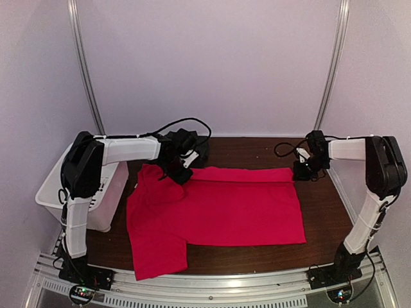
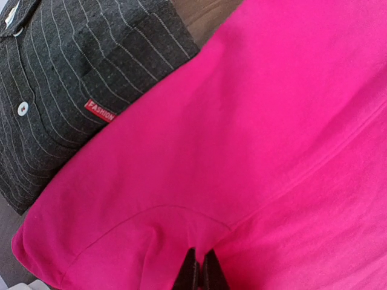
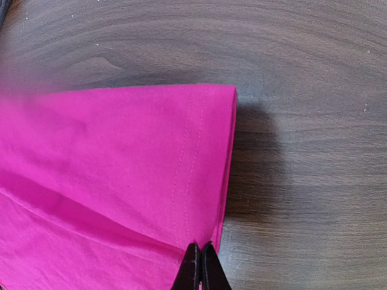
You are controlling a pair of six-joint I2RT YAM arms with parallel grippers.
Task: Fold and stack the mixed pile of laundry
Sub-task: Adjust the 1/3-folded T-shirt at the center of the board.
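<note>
The bright red T-shirt [image 1: 218,212] lies spread on the dark wood table, one short sleeve toward the near left. My left gripper [image 1: 180,173] is shut on a pinch of red cloth near the shirt's far left, as the left wrist view [image 2: 201,266] shows. My right gripper [image 1: 302,171] is shut on the hemmed far right corner of the shirt [image 3: 121,175], with its tips [image 3: 201,261] at the cloth edge. The charcoal pinstriped shirt [image 2: 72,78] lies folded just behind the red one, with a button and a small red label showing. In the top view it [image 1: 199,149] is mostly hidden by the left arm.
A white slotted bin [image 1: 96,199] stands at the table's left edge beside the left arm. Bare wood table [image 1: 327,205] shows right of the red shirt and in a strip along the back. Pale walls and two metal posts enclose the table.
</note>
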